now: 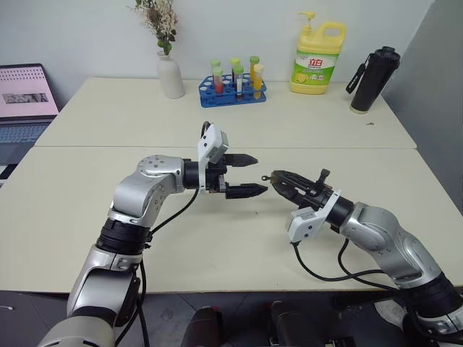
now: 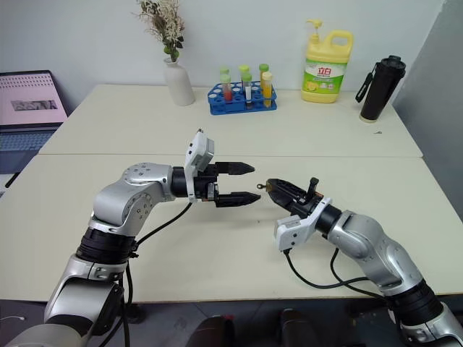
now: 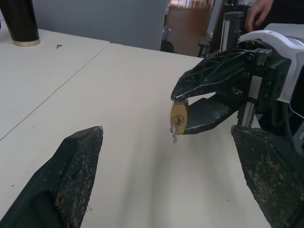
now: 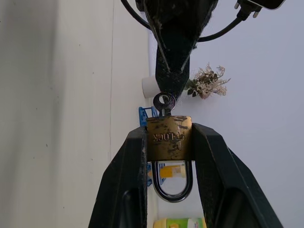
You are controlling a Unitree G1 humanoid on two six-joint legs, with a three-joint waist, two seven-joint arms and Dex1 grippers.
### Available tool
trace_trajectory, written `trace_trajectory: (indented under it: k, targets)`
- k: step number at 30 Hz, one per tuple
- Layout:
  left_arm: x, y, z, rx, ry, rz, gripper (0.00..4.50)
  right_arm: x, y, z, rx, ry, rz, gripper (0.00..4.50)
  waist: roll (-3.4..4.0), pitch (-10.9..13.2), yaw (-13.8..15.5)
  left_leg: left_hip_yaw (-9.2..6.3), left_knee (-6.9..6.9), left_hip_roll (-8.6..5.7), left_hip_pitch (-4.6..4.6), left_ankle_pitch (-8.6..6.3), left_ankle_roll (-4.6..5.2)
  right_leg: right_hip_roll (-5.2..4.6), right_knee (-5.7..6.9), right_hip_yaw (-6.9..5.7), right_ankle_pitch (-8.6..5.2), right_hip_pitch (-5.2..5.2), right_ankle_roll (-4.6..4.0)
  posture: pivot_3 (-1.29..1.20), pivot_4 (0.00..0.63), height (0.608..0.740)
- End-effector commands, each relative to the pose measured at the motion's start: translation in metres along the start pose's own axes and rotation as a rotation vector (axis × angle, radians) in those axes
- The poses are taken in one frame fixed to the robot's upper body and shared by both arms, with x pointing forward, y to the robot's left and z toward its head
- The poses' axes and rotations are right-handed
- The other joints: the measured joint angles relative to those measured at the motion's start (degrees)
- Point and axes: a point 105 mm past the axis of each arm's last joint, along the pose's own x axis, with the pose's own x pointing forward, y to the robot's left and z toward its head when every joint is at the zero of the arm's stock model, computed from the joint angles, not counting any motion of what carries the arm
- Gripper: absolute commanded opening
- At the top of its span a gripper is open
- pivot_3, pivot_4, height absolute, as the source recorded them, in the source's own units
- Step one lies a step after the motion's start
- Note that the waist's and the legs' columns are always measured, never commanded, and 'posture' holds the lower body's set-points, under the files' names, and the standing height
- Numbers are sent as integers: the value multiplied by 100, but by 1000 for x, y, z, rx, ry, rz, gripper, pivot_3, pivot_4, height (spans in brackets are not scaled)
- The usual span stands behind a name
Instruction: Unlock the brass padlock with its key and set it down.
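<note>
My right gripper (image 1: 275,178) is held above the table, shut on the brass padlock (image 4: 168,137). The padlock's body sits clamped between the two fingers and its dark shackle (image 4: 172,185) points back toward the wrist. The key (image 4: 164,101) is in the keyhole, its round head sticking out past the fingertips; the left wrist view shows it sticking out of the lock (image 3: 175,134) toward my left gripper. My left gripper (image 1: 259,174) is open and level, pointing at the padlock from the left. Its fingertips lie just short of the key, with the key's head in line with the gap between them. Whether it touches the key I cannot tell.
At the back of the cream table (image 1: 217,238) stand a white vase (image 1: 171,74), a blue test-tube rack (image 1: 233,90), a yellow detergent bottle (image 1: 318,58) and a black bottle (image 1: 372,79). A laptop (image 1: 25,101) sits far left. A person's hand (image 3: 259,12) shows beyond the table.
</note>
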Motion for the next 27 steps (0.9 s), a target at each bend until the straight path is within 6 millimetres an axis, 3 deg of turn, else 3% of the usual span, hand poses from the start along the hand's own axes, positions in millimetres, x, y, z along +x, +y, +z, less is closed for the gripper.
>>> trace_trajectory:
  k: [1, 5, 14, 27]
  targets:
    - [-6, -3, 14, 23, -27, -11, 4123, 0, -15, 4, -25, -29, -44, 943, 0, 0, 1, -1, 0, 0, 0, 0, 0, 0, 0, 0, 0, 0, 0, 0, 150, 740]
    - [-5, -3, 10, 0, -5, -24, 3032, 2, -16, 7, -28, -49, -44, 943, 0, 0, 1, 0, 0, 0, 1, 0, 0, 0, 0, 0, 0, 0, 0, 0, 150, 740]
    - [5, -1, 8, -5, 1, -37, 13, 5, -17, 13, -22, -80, -47, 943, 0, 0, 5, 0, 1, -1, 0, 0, 0, -1, 1, 0, 3, 0, -4, 0, 150, 740]
    - [10, -3, 7, 10, -13, -53, 0, 5, -15, 13, -5, -80, -36, 943, 0, 0, 3, -1, 2, -1, 1, 0, 0, -1, 3, 1, 4, 1, -7, 0, 150, 740]
